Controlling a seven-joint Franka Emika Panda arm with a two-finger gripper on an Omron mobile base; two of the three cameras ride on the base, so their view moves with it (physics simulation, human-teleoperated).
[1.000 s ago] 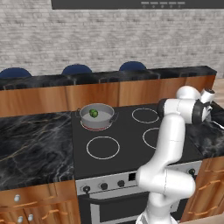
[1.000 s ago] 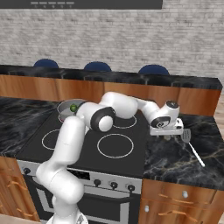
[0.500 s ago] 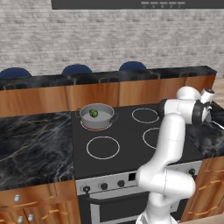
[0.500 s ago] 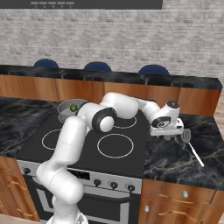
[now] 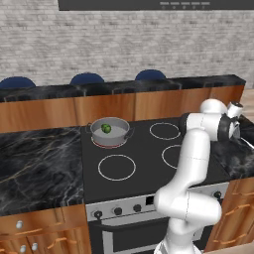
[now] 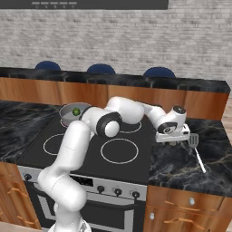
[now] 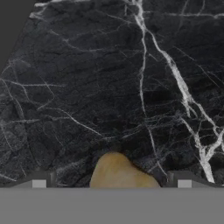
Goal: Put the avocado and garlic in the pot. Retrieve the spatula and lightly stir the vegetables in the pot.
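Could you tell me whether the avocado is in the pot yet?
In: the avocado sits inside the pot on the stove's back-left burner.

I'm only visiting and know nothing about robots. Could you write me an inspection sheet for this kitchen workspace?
Surface: black marble counter beside a black stovetop.
Job's things: small green avocado lies in the short grey metal pot on a back burner; pale beige garlic lump and light-grey flat-headed spatula lie on the counter.
Clutter: nothing seen.
Grippers: pincer open, low over the garlic, which sits between its tips.
Cables: nothing seen.
Surroundings: grey brick wall, blue stools behind a wooden bar.
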